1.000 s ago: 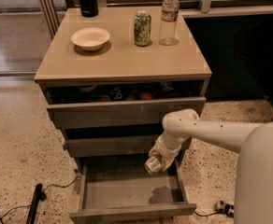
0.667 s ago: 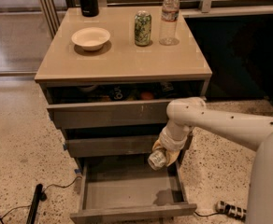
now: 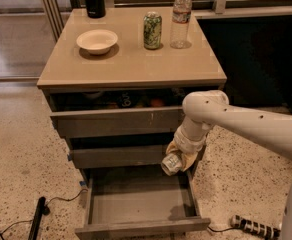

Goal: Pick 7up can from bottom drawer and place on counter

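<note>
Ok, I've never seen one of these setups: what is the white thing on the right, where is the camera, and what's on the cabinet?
It is a robot arm. The camera looks down on the scene from in front; its mounting is not known. The arm ends in a two-finger gripper, in front of the middle drawer and above the open bottom drawer, shut on a silvery 7up can tilted in the air. On the beige counter stand a cream bowl, a green-patterned can, a clear water bottle and a black bottle at the back.

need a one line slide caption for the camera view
The pincer holds the 7up can above the open bottom drawer, below the counter.
</note>
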